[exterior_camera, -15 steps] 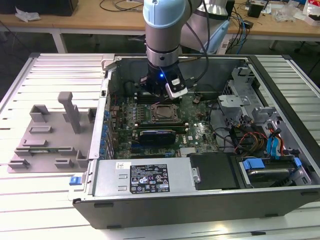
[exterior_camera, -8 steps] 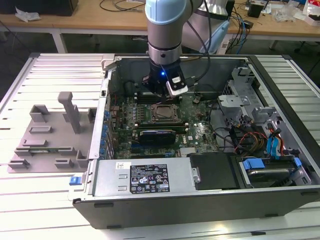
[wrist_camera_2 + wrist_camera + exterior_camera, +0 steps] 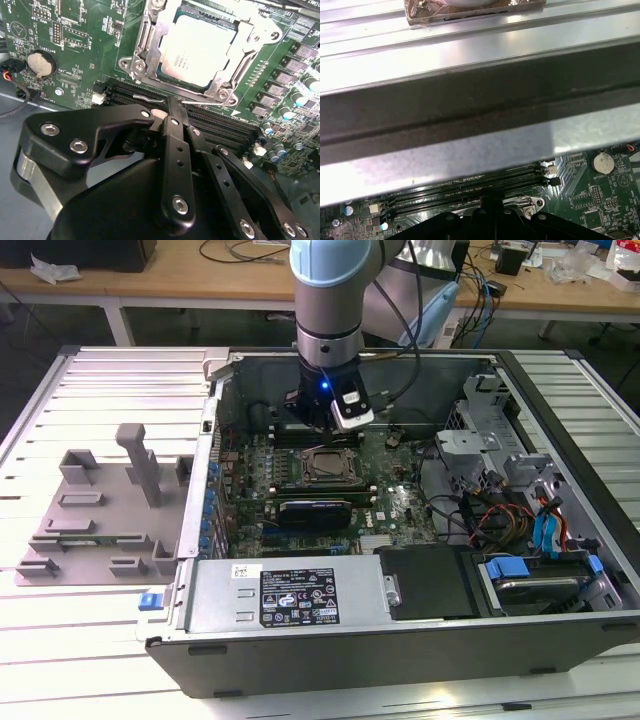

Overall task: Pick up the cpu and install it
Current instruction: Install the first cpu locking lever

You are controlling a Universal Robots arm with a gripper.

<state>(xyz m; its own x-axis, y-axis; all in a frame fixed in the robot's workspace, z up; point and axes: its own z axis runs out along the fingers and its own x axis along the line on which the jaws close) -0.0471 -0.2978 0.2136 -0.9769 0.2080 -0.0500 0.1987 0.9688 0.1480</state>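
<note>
Silver-topped, the cpu [image 3: 322, 466] sits in its socket at 6 o'clock of the gripper [image 3: 318, 422] in the exterior view. The second wrist view shows the cpu [image 3: 196, 50] seated inside the metal frame [image 3: 145, 35], just beyond fingertips [image 3: 176, 107] pressed together, holding nothing. The first wrist view adds the chassis wall [image 3: 470, 115] above memory slots [image 3: 470, 182].

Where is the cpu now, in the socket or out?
In the socket. In the second wrist view the cpu lies flat inside the metal socket frame on the motherboard, its silver top showing.
</note>
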